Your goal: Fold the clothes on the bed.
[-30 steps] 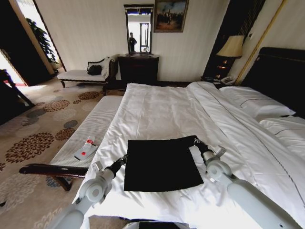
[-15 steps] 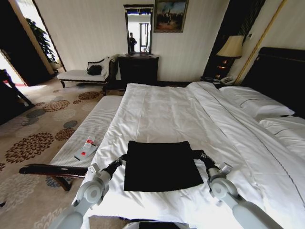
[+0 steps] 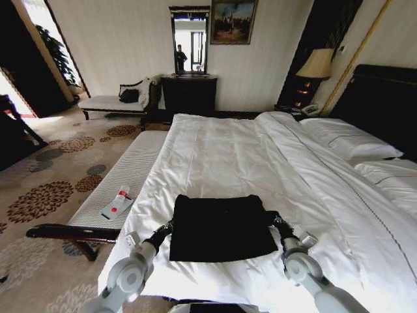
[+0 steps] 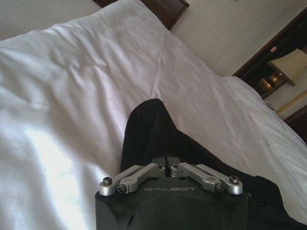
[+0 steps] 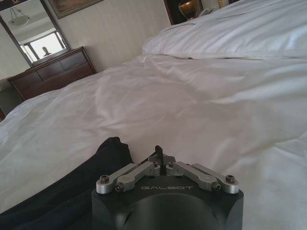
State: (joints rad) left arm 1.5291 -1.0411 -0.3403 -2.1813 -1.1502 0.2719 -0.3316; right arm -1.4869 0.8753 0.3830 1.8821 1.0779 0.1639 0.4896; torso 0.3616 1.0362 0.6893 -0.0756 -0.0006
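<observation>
Black T-shirt point(image 3: 221, 228) lies on the near part of the bed point(image 3: 221, 150), already a compact folded rectangle, its far edge rounded up off the sheet. No lettering visible.

Left gripper point(image 3: 171, 225) is at the shirt's left edge and right gripper point(image 3: 272, 217) at its right edge, both near the far corners. In the left wrist view the left gripper point(image 4: 166, 163) has its fingers pressed together with black cloth right at the tips, so it looks to be pinching the shirt point(image 4: 153, 134). In the right wrist view the right gripper point(image 5: 161, 158) is also pressed together with the shirt point(image 5: 72, 191) just beside it; whether cloth is actually caught there cannot be told.

Risks, as judgement: if only one side truly has cloth, the fold would drag skewed and the rectangle would open up. Soft fabric may slip from a thin pinch mid-fold. Fingers low on the bedding could snag the white sheet along with the shirt.

A small red-and-white tube point(image 3: 118, 201) sits on the bench point(image 3: 124, 173) to the left, well apart.
</observation>
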